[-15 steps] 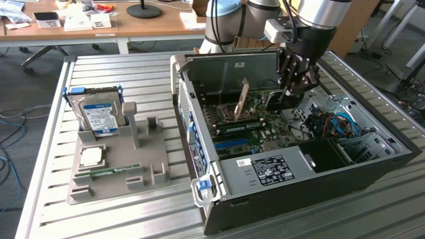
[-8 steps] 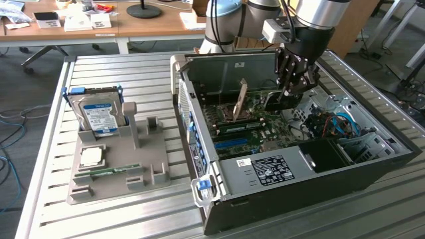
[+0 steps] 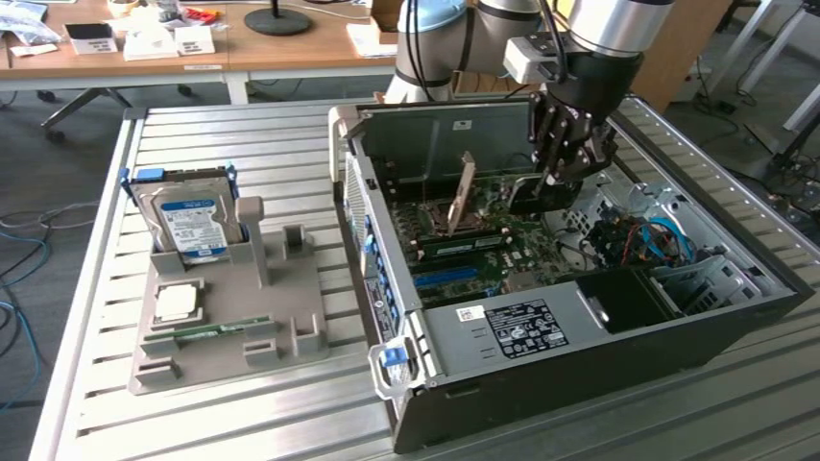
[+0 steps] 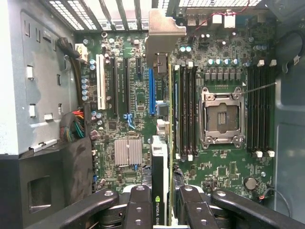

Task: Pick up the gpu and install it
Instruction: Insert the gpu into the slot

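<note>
The hand, clamped on the gpu, holds it just beside the blue slot. If misaligned there, its edge could jam against the board.

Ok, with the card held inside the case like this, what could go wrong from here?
The gripper clamps the gpu at one end, far from its bracket, so the card may tilt when pressed.
In the wrist view the card's edge runs beside the blue slot, not plainly over it, so it could miss the slot.
The memory slots lie close on the other side; a sideways slip could hit them.
</note>
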### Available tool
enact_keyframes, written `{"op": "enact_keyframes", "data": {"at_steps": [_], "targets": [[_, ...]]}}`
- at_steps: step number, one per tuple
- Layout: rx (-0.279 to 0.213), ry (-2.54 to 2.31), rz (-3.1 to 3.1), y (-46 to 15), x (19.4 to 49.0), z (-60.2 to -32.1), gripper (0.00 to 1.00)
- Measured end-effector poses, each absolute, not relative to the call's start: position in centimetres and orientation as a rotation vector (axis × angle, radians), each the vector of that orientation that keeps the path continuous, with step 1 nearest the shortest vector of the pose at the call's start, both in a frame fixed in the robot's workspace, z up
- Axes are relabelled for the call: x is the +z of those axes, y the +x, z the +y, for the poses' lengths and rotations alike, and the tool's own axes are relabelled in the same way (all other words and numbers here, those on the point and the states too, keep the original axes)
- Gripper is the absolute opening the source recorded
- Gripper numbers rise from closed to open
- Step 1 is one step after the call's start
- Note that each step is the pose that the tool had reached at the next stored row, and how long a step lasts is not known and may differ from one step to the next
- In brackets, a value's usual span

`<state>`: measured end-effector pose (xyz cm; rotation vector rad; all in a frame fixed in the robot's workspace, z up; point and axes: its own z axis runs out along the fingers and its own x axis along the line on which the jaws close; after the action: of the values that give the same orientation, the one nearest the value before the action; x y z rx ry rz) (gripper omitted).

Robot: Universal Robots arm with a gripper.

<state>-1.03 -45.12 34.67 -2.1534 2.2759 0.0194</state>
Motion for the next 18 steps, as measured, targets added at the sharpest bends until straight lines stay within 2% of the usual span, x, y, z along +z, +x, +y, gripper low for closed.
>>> {"op": "enact_keyframes", "data": {"at_steps": [18], "targets": [[0.019,-2.153,2.276,-1.28,34.5,-45.13,0.27]]}}
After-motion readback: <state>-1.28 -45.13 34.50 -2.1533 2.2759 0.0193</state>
